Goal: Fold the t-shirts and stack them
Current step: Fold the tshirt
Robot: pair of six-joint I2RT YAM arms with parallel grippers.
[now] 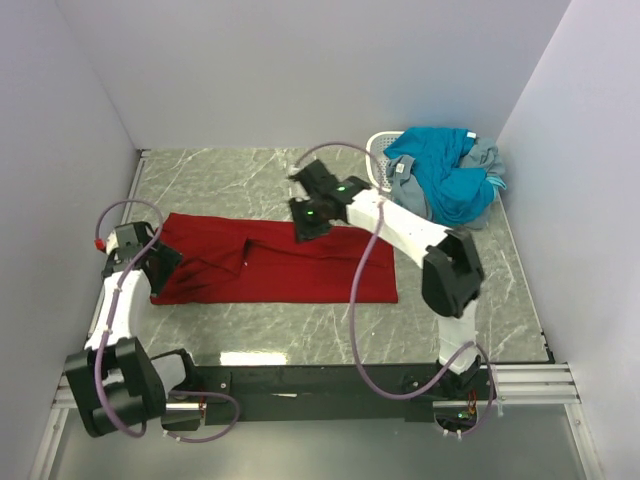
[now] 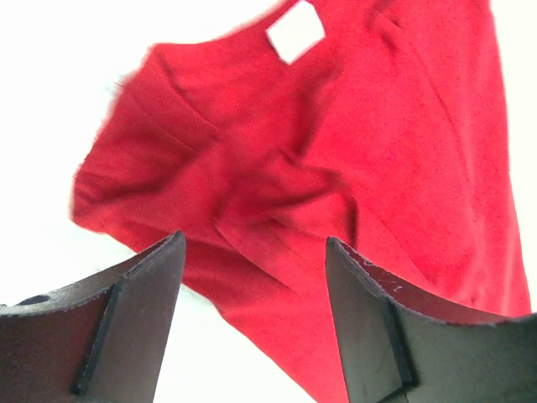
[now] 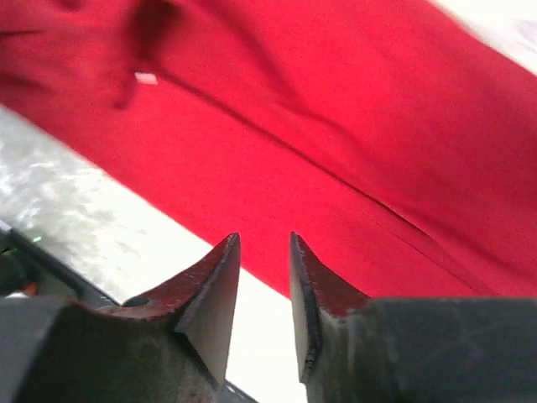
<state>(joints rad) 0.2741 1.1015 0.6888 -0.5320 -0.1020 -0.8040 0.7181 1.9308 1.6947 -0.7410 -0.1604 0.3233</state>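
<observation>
A dark red t-shirt [image 1: 280, 262] lies flat on the marble table as a long folded band, with its white neck label [image 2: 295, 32] showing. At the shirt's left end my left gripper [image 1: 160, 262] hovers open, the cloth visible between its wide-spread fingers [image 2: 254, 238] and nothing held. Over the shirt's far edge near the middle, my right gripper [image 1: 308, 222] is open by a narrow gap [image 3: 264, 236], with only shirt and table seen through it. A teal-blue t-shirt [image 1: 445, 175] and a grey t-shirt [image 1: 487, 157] are heaped at the back right.
A small white perforated basket [image 1: 380, 150] sits under the heap in the back right corner. White walls close in the table on the left, back and right. A purple cable [image 1: 358, 290] loops from the right arm across the shirt's right end.
</observation>
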